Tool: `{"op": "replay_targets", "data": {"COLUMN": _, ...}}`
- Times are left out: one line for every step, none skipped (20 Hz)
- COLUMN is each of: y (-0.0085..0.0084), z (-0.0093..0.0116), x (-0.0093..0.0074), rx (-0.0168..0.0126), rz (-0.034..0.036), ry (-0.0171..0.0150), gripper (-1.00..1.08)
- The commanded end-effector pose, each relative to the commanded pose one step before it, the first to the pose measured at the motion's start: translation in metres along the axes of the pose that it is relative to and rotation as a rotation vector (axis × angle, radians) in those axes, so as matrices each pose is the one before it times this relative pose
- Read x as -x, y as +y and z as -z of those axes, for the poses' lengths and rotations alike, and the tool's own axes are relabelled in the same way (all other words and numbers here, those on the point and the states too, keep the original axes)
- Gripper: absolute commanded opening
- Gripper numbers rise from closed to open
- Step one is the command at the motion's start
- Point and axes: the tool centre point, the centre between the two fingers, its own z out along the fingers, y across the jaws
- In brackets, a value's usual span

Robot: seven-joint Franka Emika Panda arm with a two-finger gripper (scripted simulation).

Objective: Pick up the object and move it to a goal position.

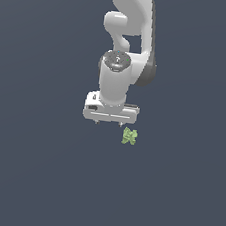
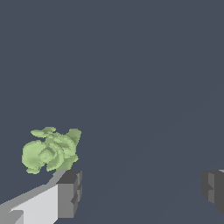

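The object (image 1: 129, 136) is a tiny light-green lumpy thing with jagged lobes, lying on the dark floor just off the gripper's end toward the exterior view's right. It also shows in the wrist view (image 2: 51, 150), just beyond one fingertip (image 2: 70, 192) and outside the gap between the fingers. My white gripper (image 1: 108, 123) hangs pointing down from the arm, open and empty, with its fingers wide apart (image 2: 140, 190). The fingertips in the exterior view are mostly hidden under the hand.
The white Franka arm (image 1: 129, 31) rises behind the gripper toward the top of the exterior view. The floor (image 1: 36, 175) is a plain dark grey-blue surface. No other objects show.
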Motion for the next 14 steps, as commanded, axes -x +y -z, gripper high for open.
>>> {"op": "replay_targets", "data": {"y": 0.00001, "z": 0.0, "x": 0.0, "rx": 0.0, "rz": 0.0, "ry": 0.0, "gripper": 1.0}}
{"op": "replay_targets", "data": {"y": 0.00034, "z": -0.00005, "x": -0.00004, "rx": 0.00062, "rz": 0.00029, "ry": -0.00012, "gripper": 1.0}}
{"op": "replay_targets", "data": {"y": 0.00091, "z": -0.0002, "x": -0.00014, "rx": 0.00205, "rz": 0.00092, "ry": -0.00045, "gripper": 1.0}}
{"op": "replay_targets", "data": {"y": 0.0016, "z": -0.0003, "x": -0.00021, "rx": 0.00315, "rz": 0.00141, "ry": -0.00069, "gripper": 1.0}}
{"op": "replay_targets", "data": {"y": 0.00219, "z": -0.00042, "x": -0.00029, "rx": 0.00449, "rz": 0.00203, "ry": -0.001, "gripper": 1.0}}
{"op": "replay_targets", "data": {"y": 0.00288, "z": -0.0005, "x": -0.00035, "rx": 0.00566, "rz": 0.0026, "ry": -0.00129, "gripper": 1.0}}
{"op": "replay_targets", "data": {"y": 0.00333, "z": -0.00053, "x": -0.00037, "rx": 0.00644, "rz": 0.00303, "ry": -0.0015, "gripper": 1.0}}
{"op": "replay_targets", "data": {"y": 0.00287, "z": -0.00038, "x": -0.00028, "rx": 0.00532, "rz": 0.0026, "ry": -0.00128, "gripper": 1.0}}
{"op": "replay_targets", "data": {"y": 0.00228, "z": -0.00022, "x": -0.00019, "rx": 0.00398, "rz": 0.00204, "ry": -0.00098, "gripper": 1.0}}
{"op": "replay_targets", "data": {"y": 0.00161, "z": -0.00009, "x": -0.00012, "rx": 0.0027, "rz": 0.0015, "ry": -0.00069, "gripper": 1.0}}
{"op": "replay_targets", "data": {"y": 0.00095, "z": 0.00004, "x": -0.00004, "rx": 0.00126, "rz": 0.00082, "ry": -0.00034, "gripper": 1.0}}
{"op": "replay_targets", "data": {"y": 0.00016, "z": 0.00009, "x": 0.00002, "rx": 0.0, "rz": 0.0, "ry": 0.0, "gripper": 1.0}}
{"op": "replay_targets", "data": {"y": -0.0008, "z": -0.00001, "x": 0.00004, "rx": -0.0012, "rz": -0.00061, "ry": 0.0003, "gripper": 1.0}}
{"op": "replay_targets", "data": {"y": -0.00128, "z": -0.0003, "x": 0.00002, "rx": -0.00113, "rz": -0.00121, "ry": 0.00034, "gripper": 1.0}}
